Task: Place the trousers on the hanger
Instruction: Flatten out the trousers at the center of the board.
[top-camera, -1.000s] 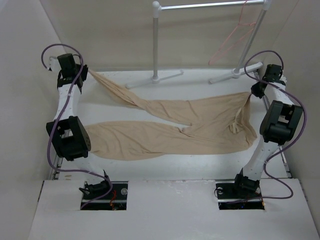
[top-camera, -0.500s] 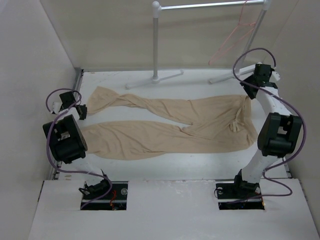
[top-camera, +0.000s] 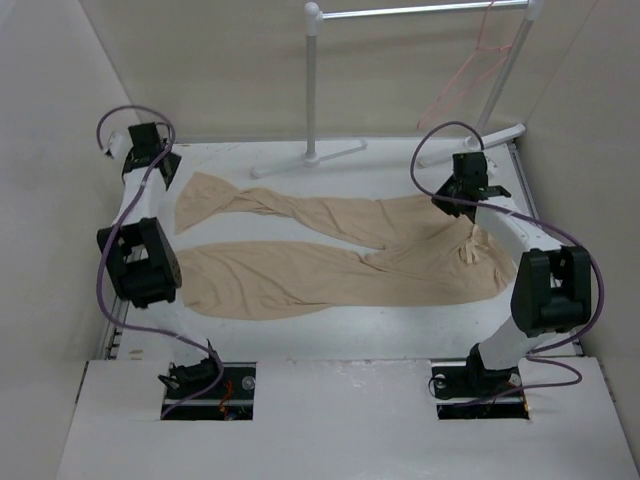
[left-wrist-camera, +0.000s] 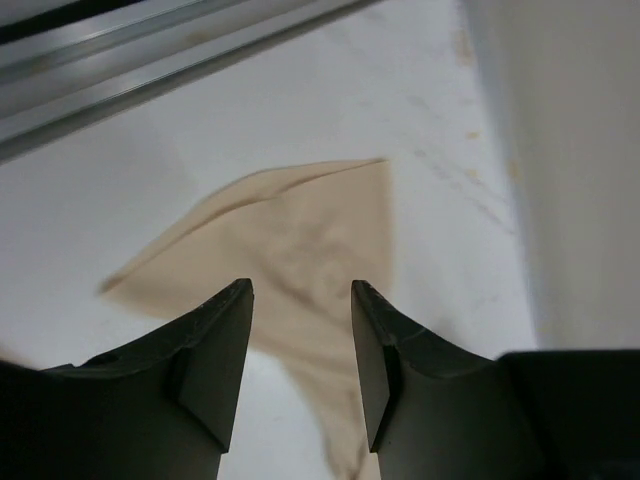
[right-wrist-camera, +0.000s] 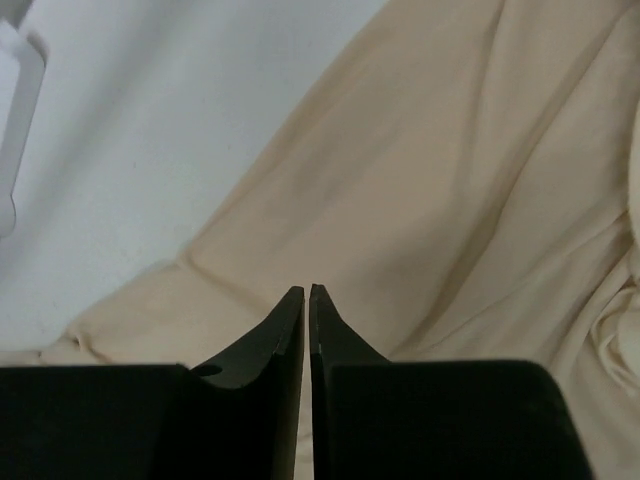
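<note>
**Letting the leg end go, closing over the waist**

Since half a second back: found the left gripper (top-camera: 163, 168) swung away to a spot well left of the rack (top-camera: 312, 90), level with its left foot. Found the right gripper (top-camera: 462, 195) moved off the rack's right foot to just in front of it, a little leftward. Noted the far trouser leg, a second ago lifted and drawn taut, now lying loose.

Checked the left jaws in the wrist view (left-wrist-camera: 300, 290): standing well apart, gripping nothing. Saw past the gap only the pointed end of one leg of the trousers (left-wrist-camera: 300, 225), flat on the table (left-wrist-camera: 440, 110).

Checked the right jaws (right-wrist-camera: 306, 290): closed to a hairline slit, tips low over creased cloth (right-wrist-camera: 450, 180). Cannot tell whether any fold is nipped.

Logged the trousers (top-camera: 330, 265) spread flat on the table (top-camera: 330, 330) just in front of the rack's feet. Noted the waist below the right foot and both legs running left past the left foot, the far leg twisted partway along.

Spotted the hanger (top-camera: 470, 75) on the rack's bar, close beside the right post, well apart from the trousers and both grippers.
</note>
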